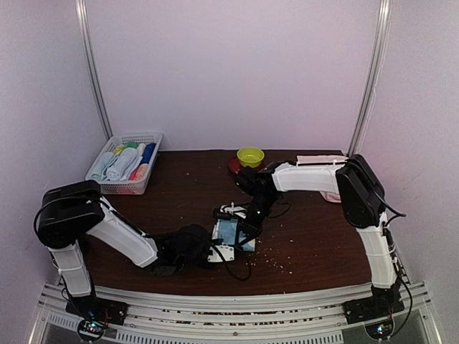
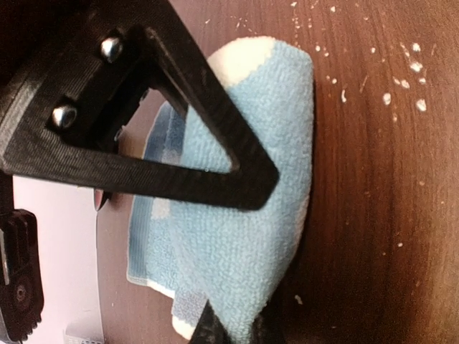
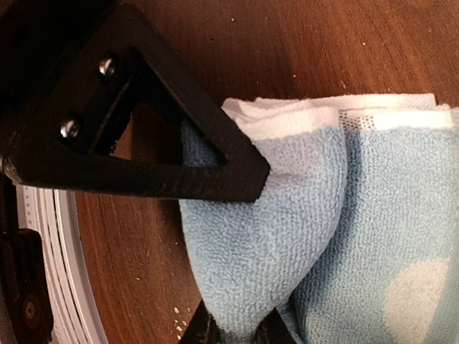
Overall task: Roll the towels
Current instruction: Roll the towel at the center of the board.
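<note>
The light blue towel (image 1: pixel 231 231) with white pattern lies partly rolled on the brown table, between both grippers. My left gripper (image 1: pixel 215 249) is at its near-left end, and in the left wrist view my left gripper (image 2: pixel 240 251) is shut on a thick fold of the blue towel (image 2: pixel 244 236). My right gripper (image 1: pixel 245 218) is at the far-right end, and in the right wrist view my right gripper (image 3: pixel 233 251) is shut on a rolled fold of the blue towel (image 3: pixel 265 244). The pale pink towel (image 1: pixel 320 160) lies at the far right, partly hidden behind the right arm.
A white mesh basket (image 1: pixel 147 137) with several rolled towels stands at the back left. A yellow-green bowl (image 1: pixel 250 155) sits on something red at the back centre. Pale crumbs (image 1: pixel 276 261) dot the table near the front right.
</note>
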Robot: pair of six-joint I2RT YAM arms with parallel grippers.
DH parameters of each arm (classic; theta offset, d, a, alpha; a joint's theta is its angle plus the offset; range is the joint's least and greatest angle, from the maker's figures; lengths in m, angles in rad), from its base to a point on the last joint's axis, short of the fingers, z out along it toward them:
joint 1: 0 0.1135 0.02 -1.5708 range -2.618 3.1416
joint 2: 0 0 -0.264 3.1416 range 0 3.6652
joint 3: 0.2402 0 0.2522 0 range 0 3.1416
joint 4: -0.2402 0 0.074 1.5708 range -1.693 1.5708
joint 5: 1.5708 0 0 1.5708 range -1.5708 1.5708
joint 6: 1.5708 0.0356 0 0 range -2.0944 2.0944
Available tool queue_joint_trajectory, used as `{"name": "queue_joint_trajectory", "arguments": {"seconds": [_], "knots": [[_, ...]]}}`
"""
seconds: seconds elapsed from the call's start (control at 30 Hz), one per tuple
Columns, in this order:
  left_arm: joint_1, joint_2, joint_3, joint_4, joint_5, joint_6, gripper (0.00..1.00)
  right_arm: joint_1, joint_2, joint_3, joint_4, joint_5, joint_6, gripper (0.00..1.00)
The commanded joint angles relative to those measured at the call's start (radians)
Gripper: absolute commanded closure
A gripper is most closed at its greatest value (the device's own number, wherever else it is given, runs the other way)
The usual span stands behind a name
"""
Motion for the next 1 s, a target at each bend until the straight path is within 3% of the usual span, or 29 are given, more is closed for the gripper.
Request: {"name": "queue_joint_trajectory", "arguments": {"seconds": [0.0,0.1,0.23,0.4,0.7,0.97], "knots": [[0.0,0.005,0.032,-0.15,0.05,-0.037,1.0,-0.008,-0.005,-0.035,-0.043,0.048,-0.001,0.81],[0.001,-0.004,0.071,-0.267,0.086,-0.065,1.0,-0.019,-0.097,-0.096,0.031,0.09,0.024,0.67],[0.017,-0.029,0.116,-0.404,0.181,-0.127,1.0,-0.036,-0.288,-0.276,0.272,0.191,0.117,0.49],[0.043,-0.034,0.21,-0.6,0.299,-0.173,1.0,-0.038,-0.521,-0.534,0.558,0.328,0.185,0.38],[0.112,0.064,0.481,-0.944,0.477,-0.236,1.0,0.021,-0.906,-1.051,1.022,0.559,0.186,0.32],[0.185,0.178,0.696,-1.201,0.624,-0.227,1.0,0.134,-1.05,-1.288,1.28,0.712,0.044,0.31]]}}
